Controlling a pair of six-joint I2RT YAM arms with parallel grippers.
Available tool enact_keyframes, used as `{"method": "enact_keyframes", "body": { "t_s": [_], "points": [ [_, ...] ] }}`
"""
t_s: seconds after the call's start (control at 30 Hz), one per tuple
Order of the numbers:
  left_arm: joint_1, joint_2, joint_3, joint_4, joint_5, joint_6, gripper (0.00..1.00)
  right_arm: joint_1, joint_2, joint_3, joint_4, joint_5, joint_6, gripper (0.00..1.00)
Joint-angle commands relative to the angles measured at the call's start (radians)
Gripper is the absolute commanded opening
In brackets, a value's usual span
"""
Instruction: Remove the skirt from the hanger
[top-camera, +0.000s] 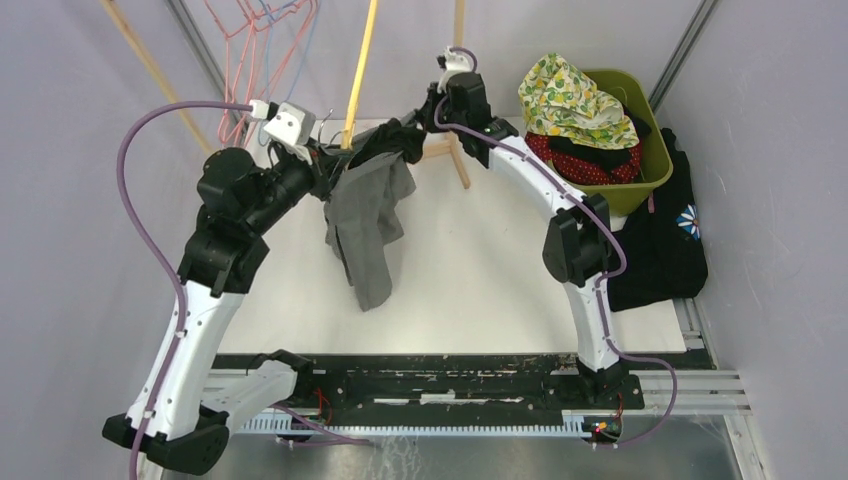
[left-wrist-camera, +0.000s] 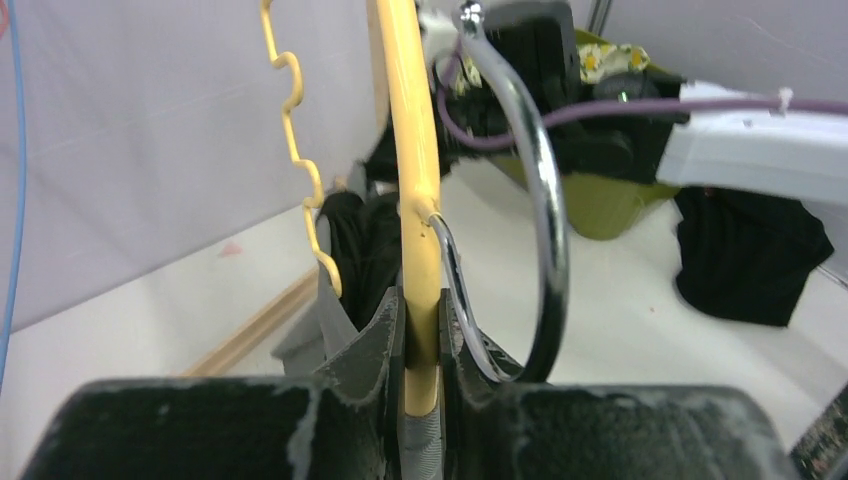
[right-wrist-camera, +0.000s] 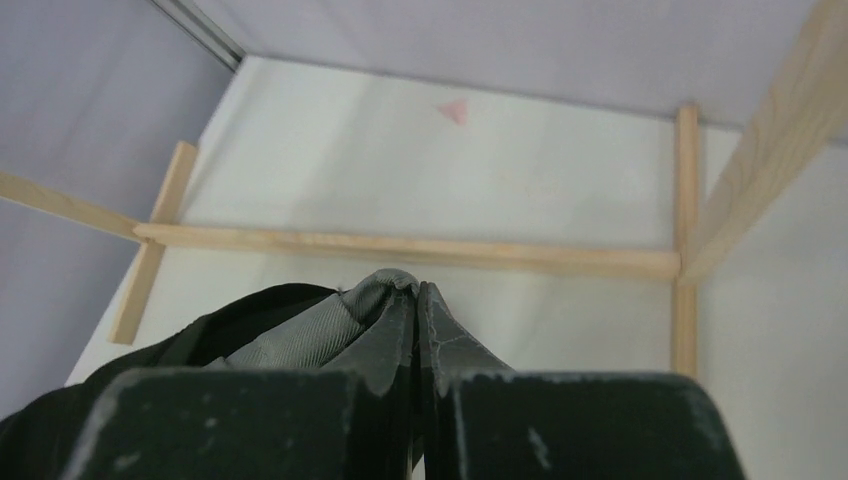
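The grey skirt (top-camera: 365, 215) with a dark waistband hangs crumpled from the yellow hanger (top-camera: 360, 70) above the table's middle. My left gripper (top-camera: 335, 155) is shut on the hanger's yellow bar (left-wrist-camera: 418, 200), which runs up between its fingers (left-wrist-camera: 380, 330). A chrome hook (left-wrist-camera: 548, 210) curves beside that bar, and grey skirt cloth (left-wrist-camera: 300, 340) hangs just left of the jaws. From the right, my right gripper (top-camera: 425, 125) reaches the waistband. Its jaws (right-wrist-camera: 415, 300) are pressed together, pinching a fold of the grey cloth (right-wrist-camera: 300, 335) at their tip.
A green bin (top-camera: 650, 150) piled with patterned clothes stands at the back right, with a black garment (top-camera: 665, 240) lying beside it. A wooden rack (top-camera: 455, 150) rises behind the skirt. Pink and blue wire hangers (top-camera: 260, 40) hang at the back left.
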Motion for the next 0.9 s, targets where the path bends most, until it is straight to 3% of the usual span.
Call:
{"method": "enact_keyframes", "body": {
  "t_s": [0.0, 0.07, 0.17, 0.33, 0.47, 0.63, 0.87],
  "points": [
    [-0.006, 0.095, 0.052, 0.322, -0.023, -0.002, 0.03, -0.019, -0.129, -0.229, 0.093, 0.036, 0.099, 0.01],
    [-0.005, 0.202, 0.111, 0.350, -0.021, 0.058, 0.03, 0.014, -0.193, -0.331, 0.144, -0.048, 0.172, 0.01],
    [-0.005, 0.346, 0.201, 0.371, -0.016, 0.108, 0.03, 0.053, -0.294, -0.411, 0.112, -0.129, 0.132, 0.01],
    [-0.007, 0.414, 0.134, 0.529, 0.007, 0.020, 0.03, 0.053, -0.461, -0.437, -0.023, -0.154, 0.040, 0.01],
    [-0.008, 0.376, 0.052, 0.521, 0.012, 0.025, 0.03, 0.044, -0.568, -0.366, -0.103, -0.020, -0.097, 0.01],
    [-0.009, 0.236, -0.088, 0.443, -0.029, 0.056, 0.03, -0.101, -0.581, -0.073, -0.195, 0.105, -0.140, 0.01],
    [-0.009, 0.052, -0.245, 0.368, -0.054, 0.019, 0.03, -0.193, -0.636, 0.111, 0.063, 0.474, -0.406, 0.01]
  ]
}}
